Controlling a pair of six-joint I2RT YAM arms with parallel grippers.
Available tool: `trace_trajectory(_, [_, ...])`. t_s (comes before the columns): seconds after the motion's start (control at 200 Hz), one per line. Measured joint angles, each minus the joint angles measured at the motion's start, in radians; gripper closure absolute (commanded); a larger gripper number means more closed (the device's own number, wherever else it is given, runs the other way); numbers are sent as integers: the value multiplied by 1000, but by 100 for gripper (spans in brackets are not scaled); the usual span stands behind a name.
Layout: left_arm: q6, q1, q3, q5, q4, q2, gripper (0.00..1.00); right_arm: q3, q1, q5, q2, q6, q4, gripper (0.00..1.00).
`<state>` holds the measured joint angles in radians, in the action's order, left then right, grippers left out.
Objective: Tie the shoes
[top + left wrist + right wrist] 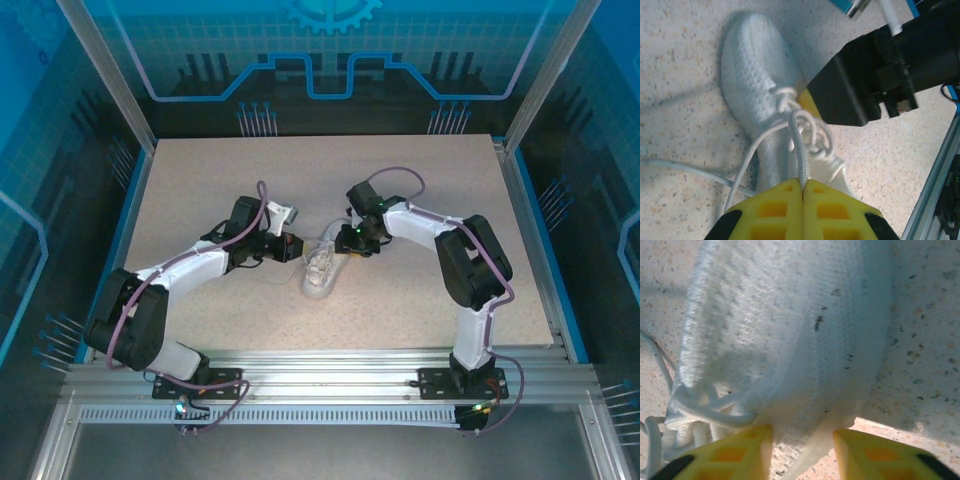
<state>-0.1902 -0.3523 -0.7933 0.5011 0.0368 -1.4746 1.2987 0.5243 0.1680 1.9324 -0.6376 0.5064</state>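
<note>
Arms (190,268) white and black; purple cables (400,172); yellow fingers (785,190).

Left arm (185,270): extended inward from its base, elbow bent. Left pincer (803,186): yellow fingers (775,212) pressed flat together, a lace (799,155) nipped at the tips. Right arm (440,235): folded sharply at the elbow, forearm directed leftward. Right pincer (802,435): fingers standing apart. The two pincers are near each other, tips facing.

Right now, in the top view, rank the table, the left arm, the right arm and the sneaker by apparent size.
1. table
2. left arm and right arm: about alike, so unranked
3. sneaker
</note>
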Motion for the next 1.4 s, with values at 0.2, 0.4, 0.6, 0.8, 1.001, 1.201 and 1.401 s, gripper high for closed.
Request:
trace_trajectory(0.2, [-44,-12,93,0,-26,-23,100,-50,5,-6,-24,-13,-70,53])
trace_trajectory(0.4, [-113,-105,127,-23,-103,-54,100,-50,0,-3,-23,-12,-72,58])
trace_trajectory(0.6, [-178,-180,129,-54,-148,-56,100,-34,-4,-5,-19,9,-65,58])
trace_trajectory(0.8, [-204,-208,129,-64,-164,-56,100,23,-4,-10,-10,55,-153,58])
trace_trajectory(1.001, [-175,-197,111,-79,-93,-26,100,42,-3,-12,-24,83,-178,57])
trace_trajectory(1.201, [-84,-116,-14,-69,32,8,100,5,0,-56,-170,108,-128,59])
trace_trajectory(1.401, [27,-46,-146,-34,127,3,100,-85,111,-177,-402,106,-67,64])
